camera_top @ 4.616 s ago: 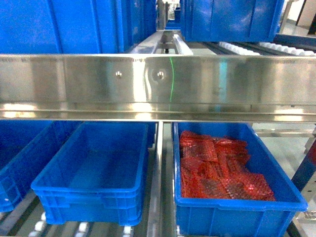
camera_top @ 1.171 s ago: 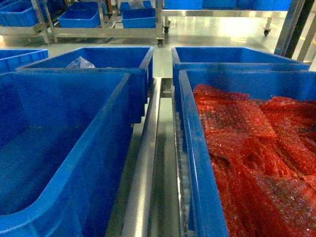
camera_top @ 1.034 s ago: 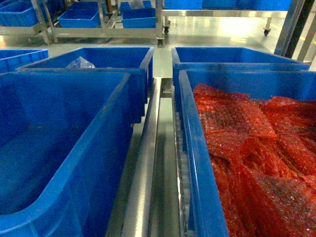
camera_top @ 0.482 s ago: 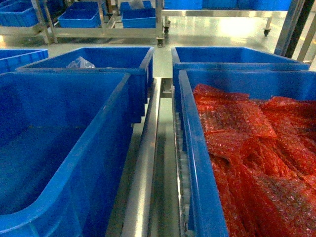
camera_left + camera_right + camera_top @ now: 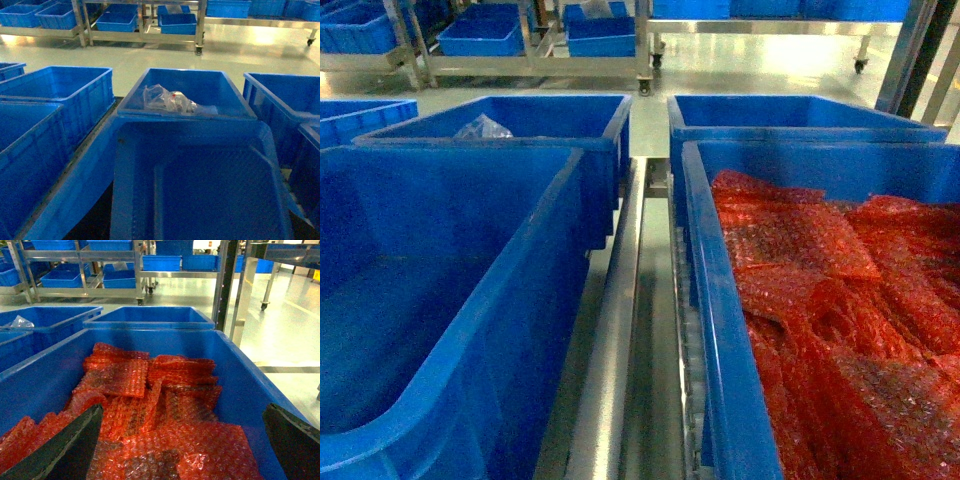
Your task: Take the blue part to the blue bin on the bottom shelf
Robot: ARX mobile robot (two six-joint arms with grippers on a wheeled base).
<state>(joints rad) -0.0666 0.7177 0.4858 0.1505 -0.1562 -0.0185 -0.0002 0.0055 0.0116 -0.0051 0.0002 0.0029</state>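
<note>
At the bottom corners of the right wrist view, the right gripper (image 5: 182,440) shows two dark fingers (image 5: 65,445) spread wide apart, with nothing between them. They hang just over the heap of red bubble-wrap packets (image 5: 150,410) that fills the near right bin (image 5: 715,330). No part that looks blue can be made out among the packets. The left gripper does not show in any view, so I cannot tell how its fingers stand; its camera looks down into the near left bin (image 5: 200,185), a blue bin with a bare floor. Just beyond it, touching rim to rim, sits a far left bin (image 5: 182,90) holding a clear plastic bag (image 5: 167,100). Between the left and right bins runs the steel divider rail (image 5: 615,330) of the bottom shelf. Across the pale floor (image 5: 760,65), far off, stand racks with more blue bins (image 5: 485,30).
</note>
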